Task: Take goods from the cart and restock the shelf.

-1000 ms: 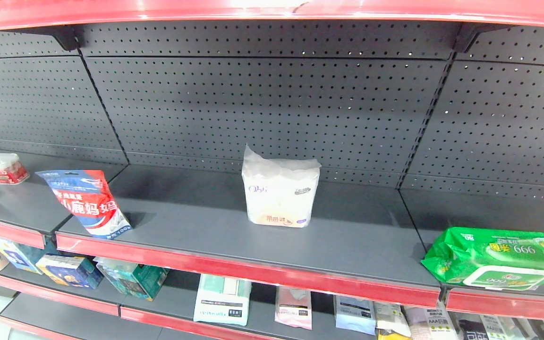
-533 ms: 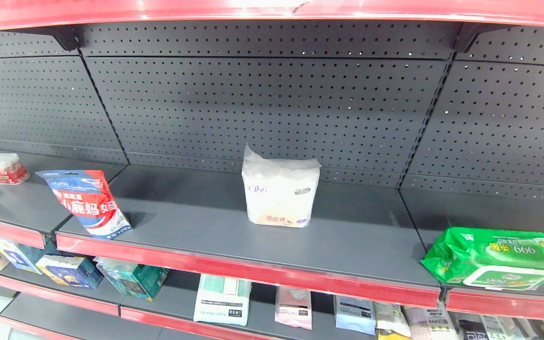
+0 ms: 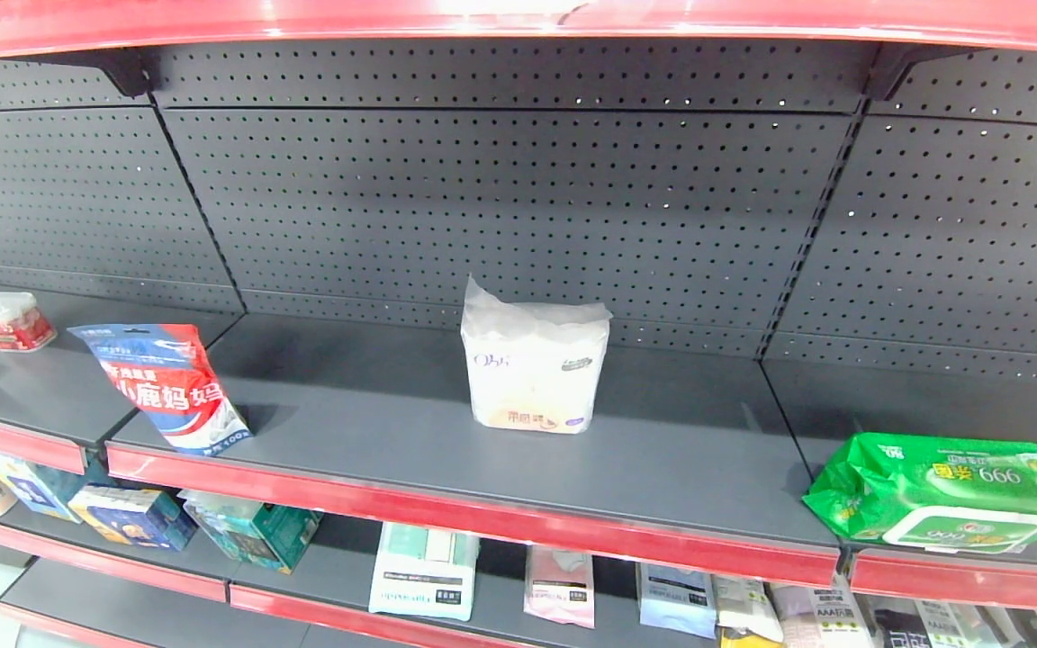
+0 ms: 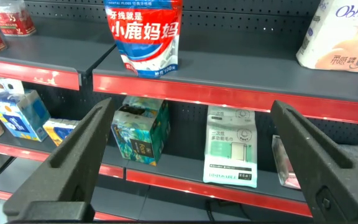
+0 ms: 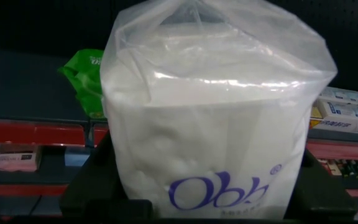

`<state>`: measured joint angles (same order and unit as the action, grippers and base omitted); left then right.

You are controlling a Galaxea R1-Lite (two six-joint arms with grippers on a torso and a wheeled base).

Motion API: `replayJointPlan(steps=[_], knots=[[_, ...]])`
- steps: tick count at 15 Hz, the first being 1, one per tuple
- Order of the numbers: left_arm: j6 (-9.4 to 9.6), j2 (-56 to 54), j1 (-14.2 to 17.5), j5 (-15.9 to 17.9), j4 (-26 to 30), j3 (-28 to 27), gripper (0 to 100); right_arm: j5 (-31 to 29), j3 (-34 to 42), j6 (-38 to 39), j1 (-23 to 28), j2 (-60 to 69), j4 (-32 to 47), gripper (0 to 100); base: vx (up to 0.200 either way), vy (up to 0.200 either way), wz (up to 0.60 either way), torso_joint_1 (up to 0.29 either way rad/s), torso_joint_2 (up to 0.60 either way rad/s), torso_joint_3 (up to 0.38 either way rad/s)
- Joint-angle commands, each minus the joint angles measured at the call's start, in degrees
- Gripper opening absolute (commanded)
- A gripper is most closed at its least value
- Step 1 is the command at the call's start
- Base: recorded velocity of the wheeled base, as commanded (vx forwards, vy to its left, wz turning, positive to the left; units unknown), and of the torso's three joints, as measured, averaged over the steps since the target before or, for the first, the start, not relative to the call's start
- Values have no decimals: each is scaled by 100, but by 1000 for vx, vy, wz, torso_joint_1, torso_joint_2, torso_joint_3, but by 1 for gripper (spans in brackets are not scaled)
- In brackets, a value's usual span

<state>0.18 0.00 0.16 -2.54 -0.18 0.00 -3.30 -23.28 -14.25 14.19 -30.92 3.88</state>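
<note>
Holding the white tissue pack (image 5: 216,124) squeezed on both flanks in the right hand (image 5: 207,180), at the right end of the shelf (image 3: 446,513) just beside the green wipes pack (image 3: 942,490), with the left hand (image 4: 191,106) spread wide and empty before the lower tiers. Probably light, soft and squashy under slippery loose film, so best gripped across the fuller body, below the gathered top, never by the film alone. Likely wants standing upright like the matching pack (image 3: 535,364) mid-shelf.
</note>
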Motion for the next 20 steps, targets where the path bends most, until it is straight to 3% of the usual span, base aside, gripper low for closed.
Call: replayJointPlan(steps=[1,20], knots=[[-1,0,2,-1,-8,0,100,102,8,1,-30,24,-1,0,0,0,0,0,0,0],[34,0,2,7,-8,0,100,181,-53,10,-48,710,17,0,0,0,0,0,0,0]])
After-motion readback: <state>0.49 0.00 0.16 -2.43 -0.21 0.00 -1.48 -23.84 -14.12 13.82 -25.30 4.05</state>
